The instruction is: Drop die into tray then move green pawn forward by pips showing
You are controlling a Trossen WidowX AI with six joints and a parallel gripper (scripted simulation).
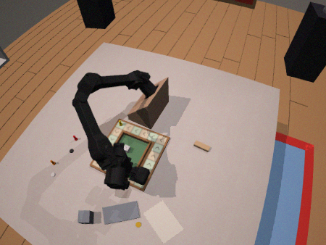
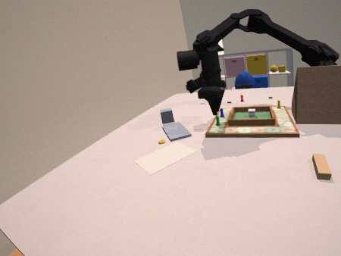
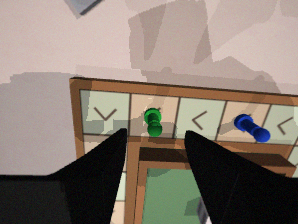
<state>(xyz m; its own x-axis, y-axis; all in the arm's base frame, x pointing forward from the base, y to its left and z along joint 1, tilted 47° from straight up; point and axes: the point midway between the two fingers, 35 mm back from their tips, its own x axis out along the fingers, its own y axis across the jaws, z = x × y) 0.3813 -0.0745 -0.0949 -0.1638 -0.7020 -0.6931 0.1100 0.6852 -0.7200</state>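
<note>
My gripper (image 2: 215,113) (image 3: 156,135) is open and empty, pointing down over the board's near-left edge in the exterior view. The green pawn (image 2: 217,121) (image 3: 154,122) stands upright one square from the corner, just ahead of the gap between the fingertips in the wrist view. The blue pawn (image 2: 222,113) (image 3: 252,128) stands two squares behind it. The board (image 2: 251,135) (image 3: 175,89) has arrows pointing left along this row, then down at the corner. The die (image 1: 127,148) (image 2: 251,113) rests in the green tray (image 1: 139,156) (image 2: 251,122); its top pips are unreadable. The arm hides the green pawn in the top view.
A yellow pawn (image 1: 120,123) (image 2: 279,104) stands at another corner, near a tall brown block (image 1: 159,103) (image 2: 320,96). A red pawn (image 1: 75,138) and orange pawn (image 1: 53,162) are off the board. A grey slab (image 1: 121,212), paper (image 1: 164,222) and wooden bar (image 1: 202,146) lie around it.
</note>
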